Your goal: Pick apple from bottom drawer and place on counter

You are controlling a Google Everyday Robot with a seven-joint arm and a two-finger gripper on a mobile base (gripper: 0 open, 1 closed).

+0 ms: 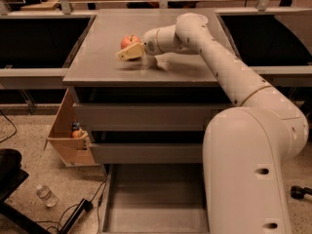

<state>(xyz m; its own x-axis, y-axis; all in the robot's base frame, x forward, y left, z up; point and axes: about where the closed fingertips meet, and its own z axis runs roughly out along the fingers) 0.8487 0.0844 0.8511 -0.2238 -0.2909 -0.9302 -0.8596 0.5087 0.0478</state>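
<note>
The apple, red with yellow patches, is over the left middle of the grey counter, between the cream fingers of my gripper. The gripper reaches in from the right and is open around the apple, at or just above the counter top. The near finger hides the apple's lower half. The bottom drawer is pulled out at the foot of the cabinet, and its grey floor is bare.
Two shut grey drawer fronts sit under the counter. A cardboard box with a small orange item leans on the cabinet's left side. A water bottle and cables lie on the floor at the left. My arm's white base stands at the right.
</note>
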